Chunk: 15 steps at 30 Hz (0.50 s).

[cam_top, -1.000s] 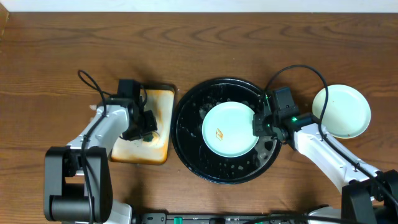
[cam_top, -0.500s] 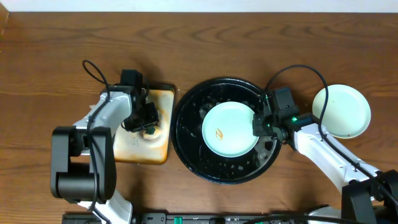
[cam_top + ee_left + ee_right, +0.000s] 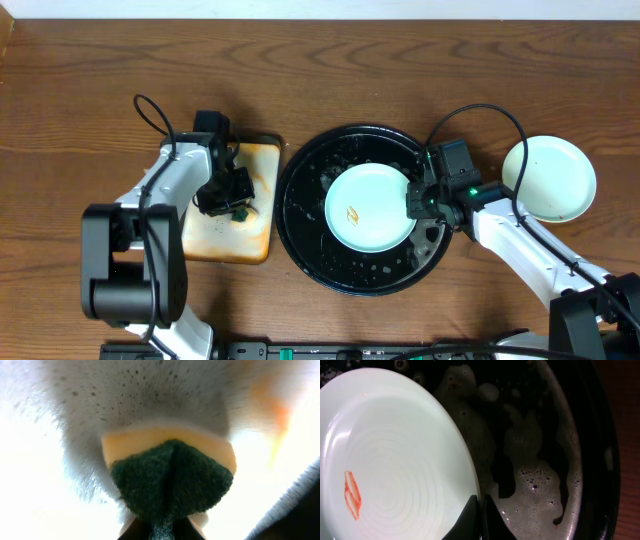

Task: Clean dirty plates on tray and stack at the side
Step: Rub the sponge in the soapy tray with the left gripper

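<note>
While my left gripper (image 3: 233,205) clamps a yellow-and-green scouring sponge (image 3: 172,472) over the cream rectangular tray (image 3: 225,242), my right gripper (image 3: 480,506) pinches the rim of a smeared mint-blue round plate (image 3: 368,208) on the glossy black round tray (image 3: 303,172).

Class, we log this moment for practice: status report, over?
Left fingers shut on sponge over cream tray. Right fingers shut on rim of smeared plate in black tray. Nothing in the way.

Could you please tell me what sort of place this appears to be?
Probably a robot lab's mock dishwashing station: a wooden table, a sudsy black tray holding a smeared plate, and a scrubbing sponge.
</note>
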Each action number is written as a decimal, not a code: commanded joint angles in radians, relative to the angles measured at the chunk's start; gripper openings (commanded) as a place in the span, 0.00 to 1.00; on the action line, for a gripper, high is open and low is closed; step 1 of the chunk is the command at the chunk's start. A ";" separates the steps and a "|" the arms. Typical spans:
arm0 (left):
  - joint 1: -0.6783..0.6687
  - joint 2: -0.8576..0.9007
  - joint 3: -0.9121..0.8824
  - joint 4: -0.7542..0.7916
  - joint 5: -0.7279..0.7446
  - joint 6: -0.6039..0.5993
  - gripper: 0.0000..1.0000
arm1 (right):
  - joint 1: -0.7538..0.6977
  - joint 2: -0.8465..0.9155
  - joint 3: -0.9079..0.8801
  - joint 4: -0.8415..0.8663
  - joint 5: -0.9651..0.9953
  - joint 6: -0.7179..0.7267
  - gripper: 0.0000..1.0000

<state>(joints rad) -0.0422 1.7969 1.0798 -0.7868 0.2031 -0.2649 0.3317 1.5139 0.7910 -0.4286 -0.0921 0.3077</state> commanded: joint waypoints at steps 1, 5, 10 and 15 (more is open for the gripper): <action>-0.003 -0.104 0.059 -0.020 -0.007 0.001 0.08 | -0.004 -0.003 0.014 0.003 0.013 0.018 0.01; -0.014 -0.190 0.068 -0.021 -0.001 -0.003 0.08 | -0.004 -0.003 0.014 0.003 0.013 0.018 0.01; -0.046 -0.256 0.068 -0.021 -0.010 -0.022 0.08 | -0.004 -0.003 0.014 0.002 0.013 0.018 0.01; -0.055 -0.254 0.068 -0.027 0.017 -0.048 0.08 | -0.004 -0.003 0.014 0.002 0.013 0.018 0.01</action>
<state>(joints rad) -0.0910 1.5501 1.1305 -0.8093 0.2039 -0.2836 0.3317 1.5139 0.7910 -0.4286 -0.0921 0.3077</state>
